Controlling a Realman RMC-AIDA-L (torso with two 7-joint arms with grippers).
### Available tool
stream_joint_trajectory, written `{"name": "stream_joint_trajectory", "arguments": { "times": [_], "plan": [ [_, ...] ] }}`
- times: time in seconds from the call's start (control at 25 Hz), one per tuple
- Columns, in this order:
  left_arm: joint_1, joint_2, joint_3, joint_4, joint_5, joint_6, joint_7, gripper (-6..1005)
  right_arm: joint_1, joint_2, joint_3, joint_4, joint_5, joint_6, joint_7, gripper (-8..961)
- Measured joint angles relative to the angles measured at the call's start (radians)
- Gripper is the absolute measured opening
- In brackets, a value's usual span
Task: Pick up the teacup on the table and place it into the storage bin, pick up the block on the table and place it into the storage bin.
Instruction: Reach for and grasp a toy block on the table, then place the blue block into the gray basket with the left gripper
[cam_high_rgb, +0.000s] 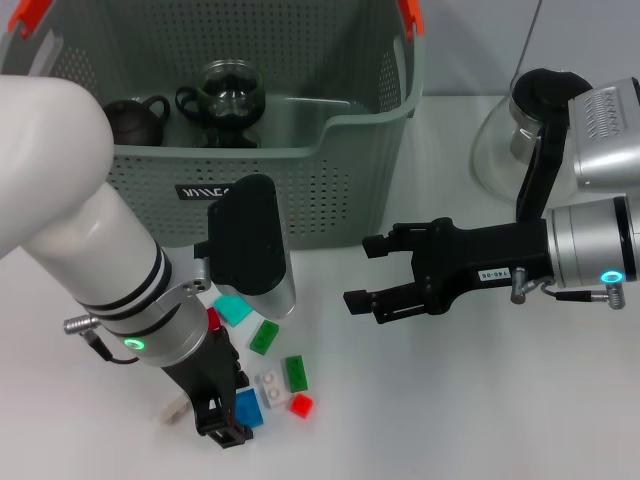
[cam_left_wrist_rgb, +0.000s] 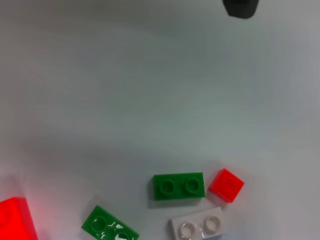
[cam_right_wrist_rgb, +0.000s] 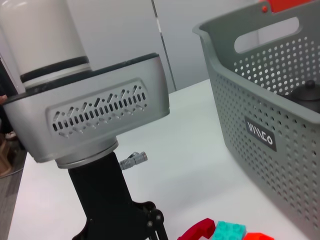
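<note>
The grey-green storage bin (cam_high_rgb: 300, 190) stands at the back, and its front wall with the black label (cam_right_wrist_rgb: 260, 132) shows in the right wrist view. Inside it sit a glass teacup (cam_high_rgb: 228, 95) and a dark teapot (cam_high_rgb: 135, 118). Several small blocks lie in front of the bin: teal (cam_high_rgb: 235, 308), green (cam_high_rgb: 297, 372), white (cam_high_rgb: 268, 384), red (cam_high_rgb: 301, 404) and blue (cam_high_rgb: 247, 408). My left gripper (cam_high_rgb: 222, 425) is down at the table, right beside the blue block. My right gripper (cam_high_rgb: 362, 272) hovers to the right of the blocks, open and empty.
A glass carafe (cam_high_rgb: 505, 140) stands at the back right behind my right arm. A small beige piece (cam_high_rgb: 175, 408) lies left of my left gripper. The left wrist view looks down on a green block (cam_left_wrist_rgb: 178, 186), a red one (cam_left_wrist_rgb: 226, 185) and a white one (cam_left_wrist_rgb: 197, 226).
</note>
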Motion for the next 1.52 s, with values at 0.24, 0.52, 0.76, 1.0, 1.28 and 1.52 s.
{"name": "stream_joint_trajectory", "arguments": {
  "times": [0.24, 0.52, 0.76, 1.0, 1.28, 1.52],
  "plan": [
    [-0.004, 0.000, 0.008, 0.000, 0.000, 0.005, -0.004, 570, -0.001, -0.001, 0.000, 0.000, 0.006, 0.000, -0.001, 916],
    [-0.004, 0.000, -0.004, 0.028, -0.001, 0.025, -0.028, 402, -0.002, -0.002, 0.000, 0.000, 0.007, 0.000, 0.001, 917],
    [0.001, 0.001, -0.109, 0.177, -0.097, 0.170, -0.114, 401, -0.002, -0.003, 0.000, 0.000, 0.007, 0.000, 0.005, 917],
    [-0.058, 0.014, -0.452, 0.351, -0.324, 0.339, -0.186, 411, -0.007, -0.008, 0.000, 0.000, 0.007, -0.009, 0.009, 917],
    [-0.206, 0.105, -0.704, 0.254, -0.348, 0.050, -0.140, 436, -0.011, -0.012, 0.000, -0.001, 0.006, -0.015, 0.005, 917],
    [-0.254, 0.126, -0.690, 0.020, -0.316, -0.299, -0.137, 457, -0.010, -0.010, -0.001, -0.001, 0.006, -0.015, 0.001, 917]
  ]
}}
